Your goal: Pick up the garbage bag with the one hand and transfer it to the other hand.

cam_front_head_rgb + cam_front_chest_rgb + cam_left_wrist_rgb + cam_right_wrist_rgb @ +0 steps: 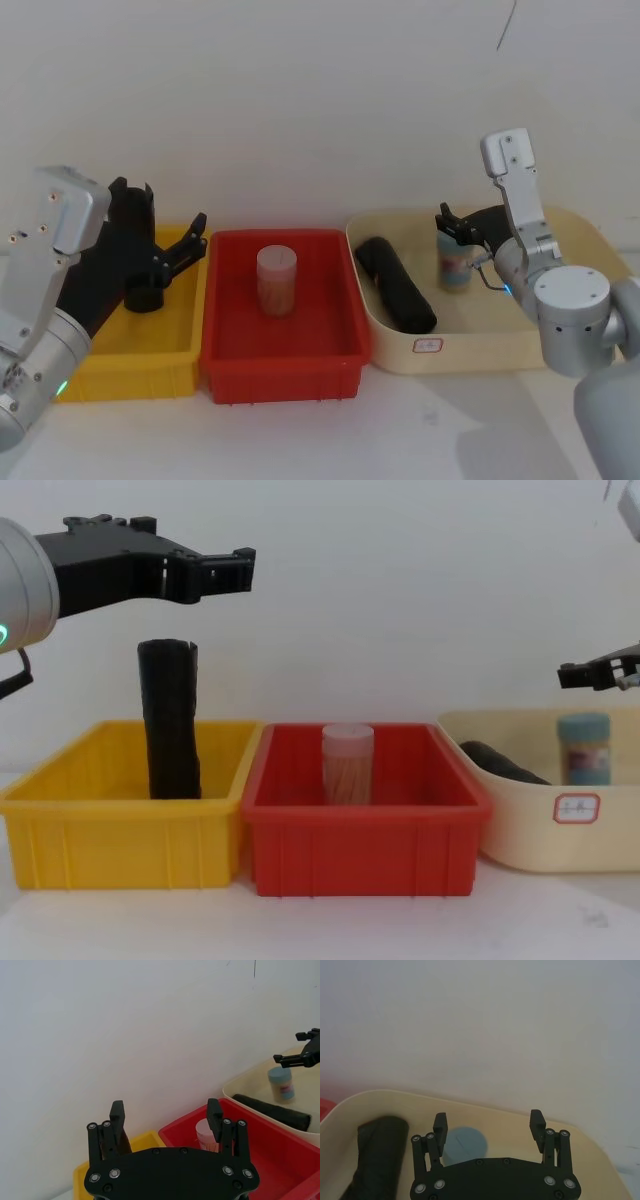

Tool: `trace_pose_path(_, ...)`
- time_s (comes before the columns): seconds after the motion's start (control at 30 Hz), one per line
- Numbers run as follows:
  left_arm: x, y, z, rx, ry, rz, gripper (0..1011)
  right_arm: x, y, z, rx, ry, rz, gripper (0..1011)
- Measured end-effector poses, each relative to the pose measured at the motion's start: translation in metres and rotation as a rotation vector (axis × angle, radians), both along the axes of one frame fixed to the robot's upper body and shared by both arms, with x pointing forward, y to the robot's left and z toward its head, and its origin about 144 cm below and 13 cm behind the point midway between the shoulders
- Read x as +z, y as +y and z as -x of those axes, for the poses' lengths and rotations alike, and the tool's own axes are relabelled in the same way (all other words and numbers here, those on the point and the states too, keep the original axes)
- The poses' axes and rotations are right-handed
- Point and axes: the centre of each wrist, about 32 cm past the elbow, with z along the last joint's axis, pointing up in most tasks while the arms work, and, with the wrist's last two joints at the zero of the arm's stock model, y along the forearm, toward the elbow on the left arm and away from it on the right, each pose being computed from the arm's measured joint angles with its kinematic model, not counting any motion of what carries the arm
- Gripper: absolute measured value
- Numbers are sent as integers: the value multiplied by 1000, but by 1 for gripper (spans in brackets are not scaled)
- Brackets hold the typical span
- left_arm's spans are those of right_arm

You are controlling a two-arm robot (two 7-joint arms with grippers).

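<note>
The garbage bag (130, 215) (168, 720), a tall black roll, stands upright at the back of the yellow bin (130, 375). My left gripper (190, 240) (240, 570) (165, 1110) hovers open above that bin, higher than the roll's top and just to its right, holding nothing. A second black roll (397, 285) (377, 1155) lies flat in the cream bin (460, 350). My right gripper (450, 222) (490, 1122) (575, 673) hangs open over the cream bin, above a blue-lidded bottle (455, 260).
A red bin (285, 370) between the yellow and cream bins holds a clear cup (277, 280) of sticks. The three bins stand side by side against a white wall. Bare white tabletop runs along the front of them.
</note>
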Motion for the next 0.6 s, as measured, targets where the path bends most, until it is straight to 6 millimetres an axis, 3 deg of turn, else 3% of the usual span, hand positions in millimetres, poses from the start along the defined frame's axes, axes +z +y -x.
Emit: trace_pose_path(0.6, 0, 0, 0, 0, 0, 0, 1000, 5, -3, 21, 120, -30, -153, 1000)
